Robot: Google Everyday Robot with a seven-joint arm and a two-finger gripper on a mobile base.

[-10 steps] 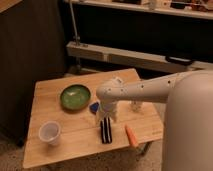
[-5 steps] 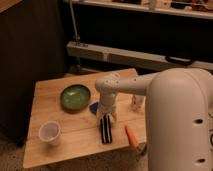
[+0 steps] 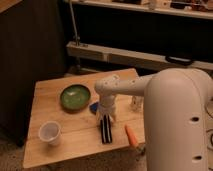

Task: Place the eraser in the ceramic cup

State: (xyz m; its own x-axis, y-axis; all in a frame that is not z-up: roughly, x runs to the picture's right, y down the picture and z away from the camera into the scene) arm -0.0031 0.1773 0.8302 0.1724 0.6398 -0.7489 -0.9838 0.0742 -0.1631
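The eraser, a long black bar with pale stripes, lies on the wooden table right of centre. My gripper hangs straight down over the eraser's far end, its fingers reaching the bar. The ceramic cup, small and white, stands upright near the table's front left, well left of the gripper. My white arm crosses in from the right and fills the right side of the view.
A green bowl sits at the back left of the table. A small blue piece lies just behind the gripper. An orange stick lies right of the eraser. A small whitish bottle stands behind my arm.
The arm has swung closer to the camera and the gripper has come down onto the eraser's far end. The eraser and cup have not moved.
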